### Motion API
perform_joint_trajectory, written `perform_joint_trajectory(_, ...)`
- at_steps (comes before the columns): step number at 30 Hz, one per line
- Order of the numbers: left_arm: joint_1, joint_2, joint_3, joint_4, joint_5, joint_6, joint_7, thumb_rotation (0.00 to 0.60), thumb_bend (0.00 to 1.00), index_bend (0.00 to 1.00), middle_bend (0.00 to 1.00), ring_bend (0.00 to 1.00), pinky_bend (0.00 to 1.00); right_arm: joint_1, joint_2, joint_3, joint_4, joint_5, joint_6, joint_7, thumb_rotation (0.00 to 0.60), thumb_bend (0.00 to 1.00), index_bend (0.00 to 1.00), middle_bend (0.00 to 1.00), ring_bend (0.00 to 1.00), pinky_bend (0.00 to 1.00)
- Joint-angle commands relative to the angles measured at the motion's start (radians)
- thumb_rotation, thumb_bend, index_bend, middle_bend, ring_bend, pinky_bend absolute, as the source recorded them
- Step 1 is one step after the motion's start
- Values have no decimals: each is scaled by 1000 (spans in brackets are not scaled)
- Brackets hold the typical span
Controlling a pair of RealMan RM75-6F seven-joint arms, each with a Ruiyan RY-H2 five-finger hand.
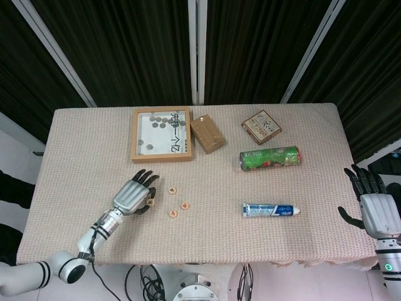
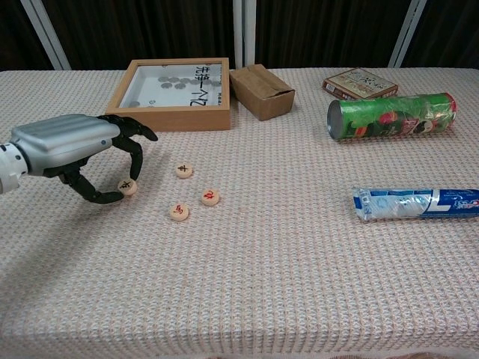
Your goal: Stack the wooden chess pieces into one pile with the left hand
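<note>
Left hand (image 2: pixel 71 149): pinching one wooden chess piece (image 2: pixel 128 187).
Pile: started, the held piece is on top of another; three pieces (image 2: pixel 195 193) lie apart on the counter (image 2: pixel 299 284).
Right hand (image 1: pixel 374 210): released, idle.

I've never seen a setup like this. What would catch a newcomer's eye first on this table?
Probably the silver left hand at the table's left, pinching a small wooden chess piece between its dark fingers. Three more chess pieces lie just right of it, and a green can lies on its side farther right.

On the table (image 2: pixel 299 299), three chess pieces (image 2: pixel 179 212) lie left of the toothpaste tube (image 2: pixel 416 203). Far behind sit the wooden tray (image 2: pixel 169 114), cardboard box (image 2: pixel 261 90), can (image 2: pixel 391 116) and card box (image 2: pixel 360 83).
</note>
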Motion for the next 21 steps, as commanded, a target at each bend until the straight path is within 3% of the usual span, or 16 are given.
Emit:
perform_joint_trajectory(1, -2, 0, -1, 3, 1, 2, 0, 600, 284, 496, 90, 0, 0, 1, -1, 0, 0, 0, -1, -1, 600, 207, 0, 0, 0, 0)
perform_joint_trajectory(21, -5, 3, 6, 9, -7, -1, -19, 600, 284, 431, 90, 0, 0, -2, 3, -1, -6, -8, 6, 7, 600, 217, 0, 0, 0, 0)
